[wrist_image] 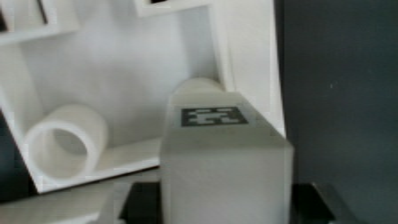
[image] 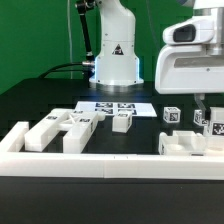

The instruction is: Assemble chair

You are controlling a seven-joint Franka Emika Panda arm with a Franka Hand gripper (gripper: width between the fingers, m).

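Bare black tabletop [image: 145,135] lies open between the small white tagged block [image: 122,122] and the white blocky part [image: 185,145] on the exterior view's right. A long low white border rail [image: 110,165] walls the front. On the left, about 3 white blocky parts [image: 45,133] crowd together, perhaps touching.

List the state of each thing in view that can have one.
gripper: shut on the tagged block.
tagged block: gripped between the jaws.
loose white parts: lying on the table, not held.
marker board: flat on the table, untouched.
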